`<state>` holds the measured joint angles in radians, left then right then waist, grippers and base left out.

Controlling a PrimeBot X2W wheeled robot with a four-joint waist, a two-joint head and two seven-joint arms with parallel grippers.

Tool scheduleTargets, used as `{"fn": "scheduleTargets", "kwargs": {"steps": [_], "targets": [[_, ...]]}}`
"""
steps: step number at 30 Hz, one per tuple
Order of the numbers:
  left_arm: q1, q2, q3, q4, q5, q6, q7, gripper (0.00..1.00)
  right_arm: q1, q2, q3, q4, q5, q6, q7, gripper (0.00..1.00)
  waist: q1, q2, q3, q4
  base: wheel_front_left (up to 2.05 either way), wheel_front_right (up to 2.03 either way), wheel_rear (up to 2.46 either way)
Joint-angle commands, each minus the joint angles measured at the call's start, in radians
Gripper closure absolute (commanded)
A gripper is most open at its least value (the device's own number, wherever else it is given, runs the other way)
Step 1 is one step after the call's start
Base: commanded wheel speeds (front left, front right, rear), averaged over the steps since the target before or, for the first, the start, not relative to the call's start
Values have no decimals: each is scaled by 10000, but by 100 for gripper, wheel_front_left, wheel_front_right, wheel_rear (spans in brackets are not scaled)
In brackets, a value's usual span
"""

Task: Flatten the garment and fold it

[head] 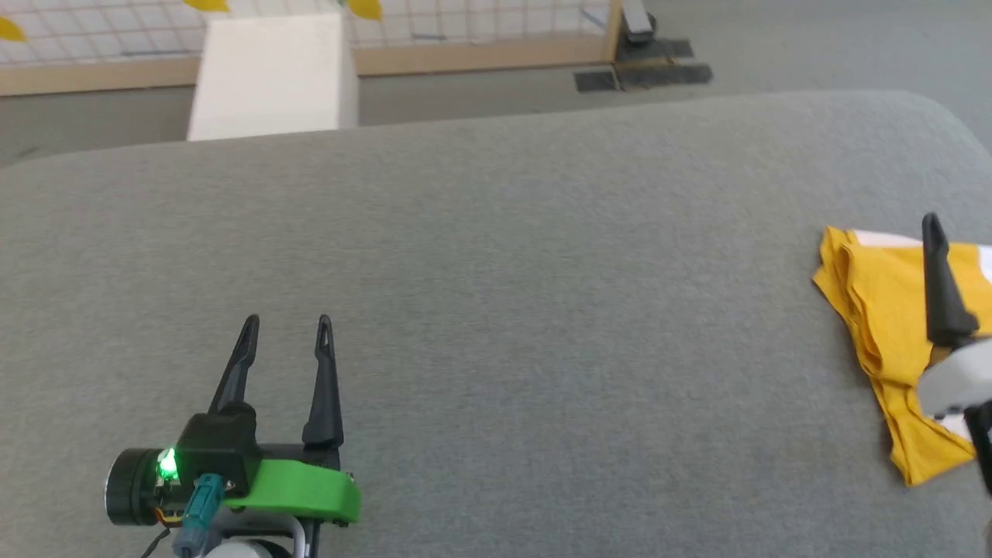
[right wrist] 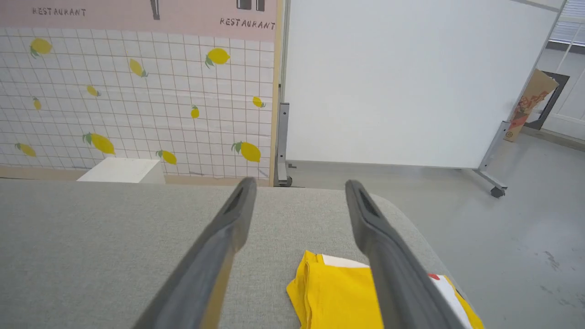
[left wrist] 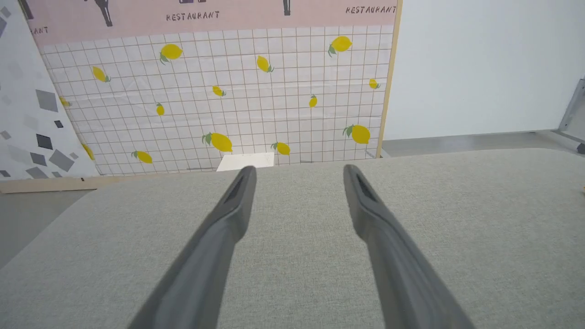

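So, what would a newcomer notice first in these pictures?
The bright yellow garment, lying in folded layers at the right end of the grey padded surface, with the open right claw over it. Then the open left claw with its green part, at lower left.

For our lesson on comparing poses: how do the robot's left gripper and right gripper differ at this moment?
The left gripper hangs over the bare grey padded surface; the right gripper hangs over the yellow T-shirt. In the head view the left gripper sits at lower left, the right gripper at the right edge. Both stand open, holding nothing.
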<state>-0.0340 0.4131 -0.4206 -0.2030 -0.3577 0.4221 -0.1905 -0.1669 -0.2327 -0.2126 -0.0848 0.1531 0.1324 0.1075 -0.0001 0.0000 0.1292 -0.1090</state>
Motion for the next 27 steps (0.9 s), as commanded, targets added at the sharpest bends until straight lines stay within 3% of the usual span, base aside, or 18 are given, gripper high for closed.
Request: {"fn": "scheduleTargets", "kwargs": {"steps": [1,7,14,22,23,27], "targets": [[138,-34,46,59,-97,-50,-85,0,292,221,-20,-249,-159,-17,-138,0,1,0,-398,455,0,0,0],[145,-190,26,456,-226,-108,-241,0,1228,945,144,-692,-847,-17,-680,0,1,0,-487,684,0,0,0],[494,-572,-50,1263,-499,-395,-567,0,2175,1659,313,25,-1549,-17,-1556,0,1,0,-740,860,0,0,0],[685,-805,26,1802,-549,-718,-685,0,2530,1816,251,545,-1668,-17,-1886,0,1,0,-885,1037,0,0,0],[555,-753,-4,1797,-517,-695,-619,100,2457,1797,246,558,-1611,0,-1808,100,1,0,-880,1032,0,0,0],[545,-747,-37,1795,-517,-693,-600,100,2456,1797,234,560,-1611,2,-1783,100,1,0,-884,1036,0,0,0]]}}
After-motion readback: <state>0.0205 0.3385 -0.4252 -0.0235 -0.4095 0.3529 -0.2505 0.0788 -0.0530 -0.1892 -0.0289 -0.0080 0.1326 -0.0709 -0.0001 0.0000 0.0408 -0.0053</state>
